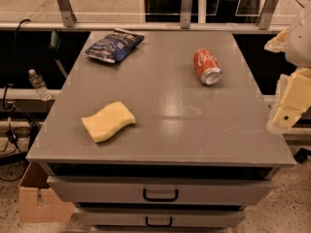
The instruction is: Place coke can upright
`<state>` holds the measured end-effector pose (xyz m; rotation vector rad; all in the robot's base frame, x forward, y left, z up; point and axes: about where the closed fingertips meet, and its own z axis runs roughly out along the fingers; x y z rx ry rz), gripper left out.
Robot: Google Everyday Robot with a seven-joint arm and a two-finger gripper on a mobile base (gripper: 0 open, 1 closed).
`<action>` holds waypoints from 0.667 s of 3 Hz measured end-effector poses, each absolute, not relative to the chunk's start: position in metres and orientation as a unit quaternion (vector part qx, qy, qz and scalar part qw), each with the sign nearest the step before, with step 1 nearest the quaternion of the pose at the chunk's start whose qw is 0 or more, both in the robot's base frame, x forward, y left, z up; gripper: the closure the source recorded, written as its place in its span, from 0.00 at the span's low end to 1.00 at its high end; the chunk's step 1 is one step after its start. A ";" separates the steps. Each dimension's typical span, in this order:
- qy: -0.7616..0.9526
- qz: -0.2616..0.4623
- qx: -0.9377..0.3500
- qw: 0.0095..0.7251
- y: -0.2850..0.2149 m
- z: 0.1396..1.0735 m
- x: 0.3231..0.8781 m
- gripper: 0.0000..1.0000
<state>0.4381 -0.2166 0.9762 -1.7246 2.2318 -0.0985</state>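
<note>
Lying red coke can (207, 66), hand (287, 111) right

my gripper (286, 108) hangs just off the right edge of the grey table (170, 135). bare tabletop lies between it and the coke can (207, 66), which is on its side at the far right with open room all round. the sponge (108, 121) at front left and the chip bag (114, 45) at far left sit well apart from it. a metal rail (146, 26) runs behind the far edge.
</note>
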 end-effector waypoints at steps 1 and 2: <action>0.777 -0.032 -0.607 0.165 -0.214 0.977 0.441 0.00; 0.778 -0.020 -0.604 0.173 -0.203 0.976 0.467 0.00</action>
